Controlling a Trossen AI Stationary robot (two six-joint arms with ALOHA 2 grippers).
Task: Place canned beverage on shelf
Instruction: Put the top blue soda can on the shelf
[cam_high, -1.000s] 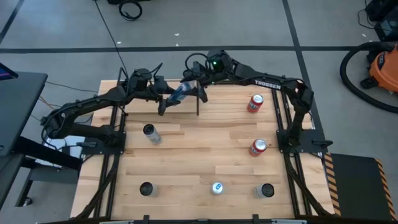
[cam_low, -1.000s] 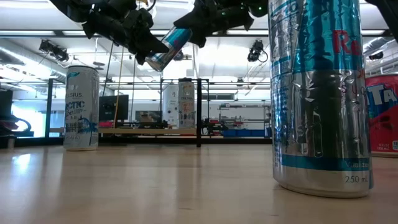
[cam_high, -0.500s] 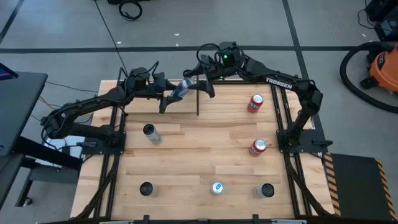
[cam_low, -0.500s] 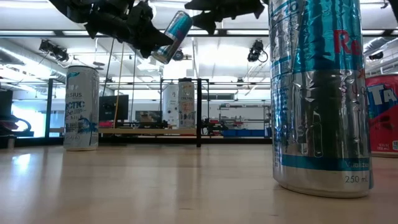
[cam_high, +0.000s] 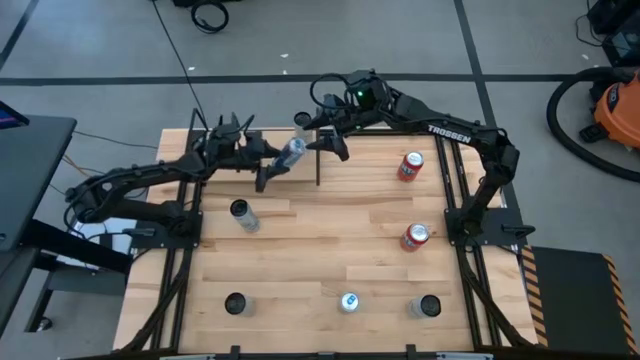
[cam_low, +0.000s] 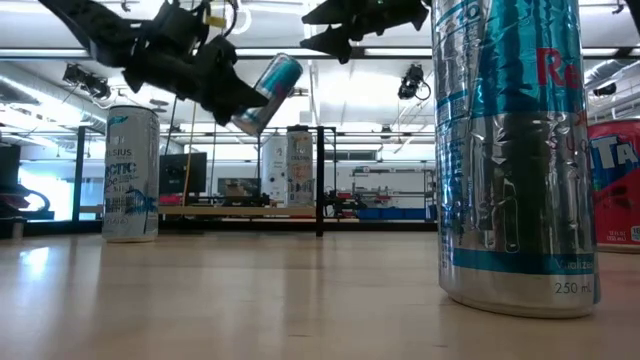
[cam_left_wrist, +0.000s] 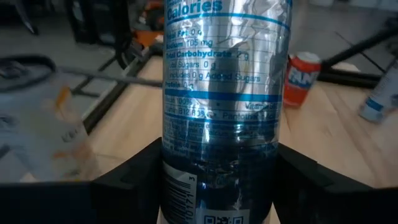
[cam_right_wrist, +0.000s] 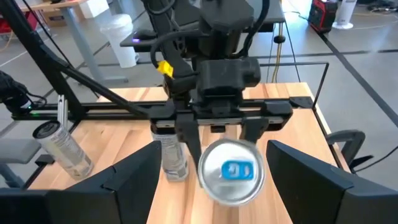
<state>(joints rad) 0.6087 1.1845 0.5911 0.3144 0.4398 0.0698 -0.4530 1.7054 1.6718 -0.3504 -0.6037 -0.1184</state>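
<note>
Left gripper (cam_high: 272, 160) clamped on tilted silver-blue beverage can (cam_high: 290, 153), held in the air above the table's far edge by the black-rod shelf (cam_high: 318, 160). Right gripper (cam_high: 325, 137) just beyond the can, fingers apart, empty.

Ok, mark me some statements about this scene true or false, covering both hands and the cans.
1. The left hand holds a blue and silver can tilted in the air. True.
2. The right hand is clamped on that can. False: it is open and apart from it.
3. Two red cans stand on the table's right side. True.
4. The can nearest the low camera lies on its side. False: it stands upright.
</note>
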